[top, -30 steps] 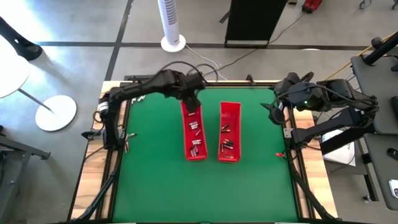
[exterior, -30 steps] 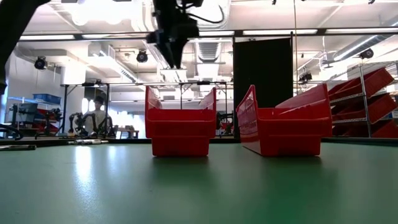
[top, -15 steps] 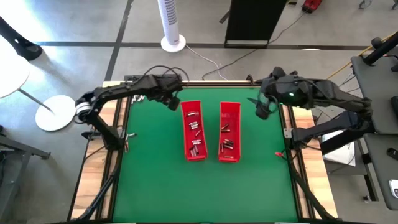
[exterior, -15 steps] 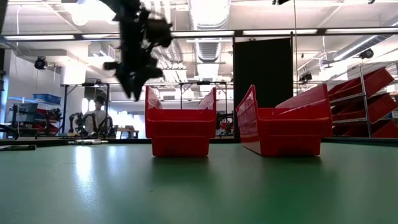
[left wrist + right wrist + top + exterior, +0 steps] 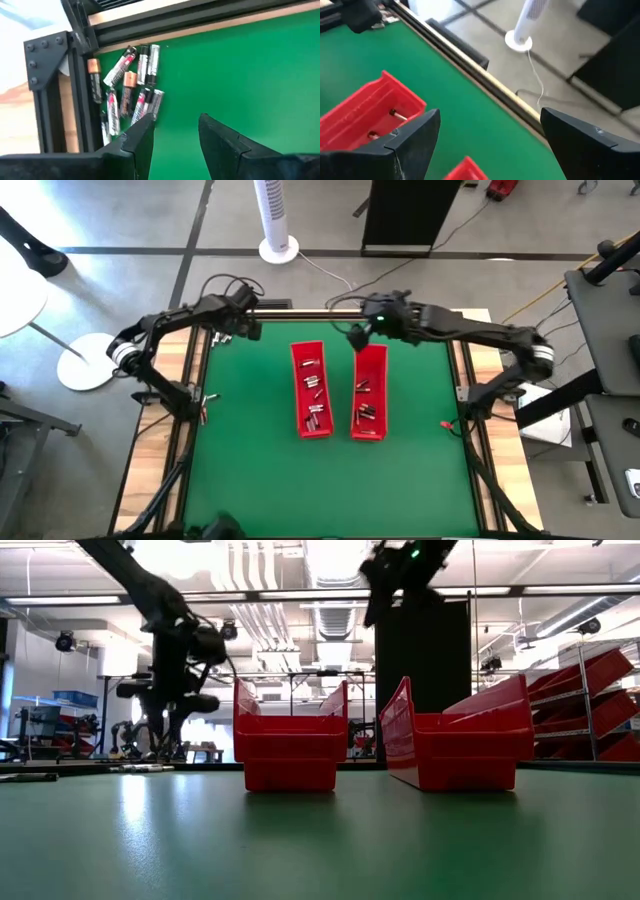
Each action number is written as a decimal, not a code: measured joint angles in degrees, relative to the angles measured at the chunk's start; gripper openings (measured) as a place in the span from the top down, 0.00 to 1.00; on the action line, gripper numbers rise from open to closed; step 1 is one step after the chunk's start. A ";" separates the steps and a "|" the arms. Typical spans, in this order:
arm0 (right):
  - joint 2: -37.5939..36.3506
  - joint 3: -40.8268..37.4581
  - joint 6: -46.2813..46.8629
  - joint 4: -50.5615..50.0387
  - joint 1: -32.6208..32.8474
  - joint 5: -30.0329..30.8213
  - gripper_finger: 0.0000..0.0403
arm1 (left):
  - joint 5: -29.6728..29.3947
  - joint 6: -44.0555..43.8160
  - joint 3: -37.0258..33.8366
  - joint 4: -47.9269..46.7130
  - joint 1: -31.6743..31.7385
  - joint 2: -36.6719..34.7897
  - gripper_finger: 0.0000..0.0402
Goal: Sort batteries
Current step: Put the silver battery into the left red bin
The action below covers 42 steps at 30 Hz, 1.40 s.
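Green mat [image 5: 250, 470] around trays open; two red trays [image 5: 312, 390] block centre.

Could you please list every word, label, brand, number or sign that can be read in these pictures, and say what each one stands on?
None can be read.
Loose batteries in the table's far left corner, left wrist view: printed wrappers show, too blurred to read.
Batteries in the left red tray and the right red tray: too small to tell.
Tower fan, dark cabinet, room shelving: no legible signs.
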 joint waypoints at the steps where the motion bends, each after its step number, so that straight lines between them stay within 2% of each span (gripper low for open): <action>1: 1.69 0.78 1.44 0.04 -0.06 -0.03 0.15 | 0.18 1.30 0.00 0.30 0.88 0.50 0.66; 5: 7.67 5.07 5.30 0.01 0.22 -0.45 0.17 | 4.07 6.45 0.00 1.65 3.89 2.91 0.66; 8: 10.55 8.16 5.60 -0.03 0.70 -3.37 0.19 | 5.88 7.99 0.02 3.08 5.28 5.33 0.66; 16: 12.56 12.13 2.58 -0.06 0.72 -5.59 0.23 | 5.50 5.73 1.95 1.74 6.47 8.50 0.67; 19: 12.39 12.26 2.46 -0.11 0.74 -5.61 0.24 | 1.39 3.92 2.95 -1.70 6.51 8.40 0.67; 22: 12.29 12.26 1.18 -0.06 0.74 -5.63 0.25 | 1.21 3.99 3.27 -2.76 6.55 8.29 0.67; 27: 12.42 12.23 -3.35 0.46 0.53 -5.60 0.23 | 1.81 9.09 5.36 -5.44 6.69 9.22 0.68; 30: 12.47 12.21 -6.55 1.27 0.23 -5.63 0.22 | 0.59 12.00 8.65 -8.86 7.54 11.01 0.75; 35: 12.42 12.21 -13.02 2.50 -0.26 -5.79 0.23 | -0.23 14.38 15.68 -16.35 9.46 17.67 0.97; 42: 10.16 12.19 -19.27 -1.85 -0.24 -5.77 0.27 | -0.70 14.86 22.37 -25.05 9.92 27.75 0.99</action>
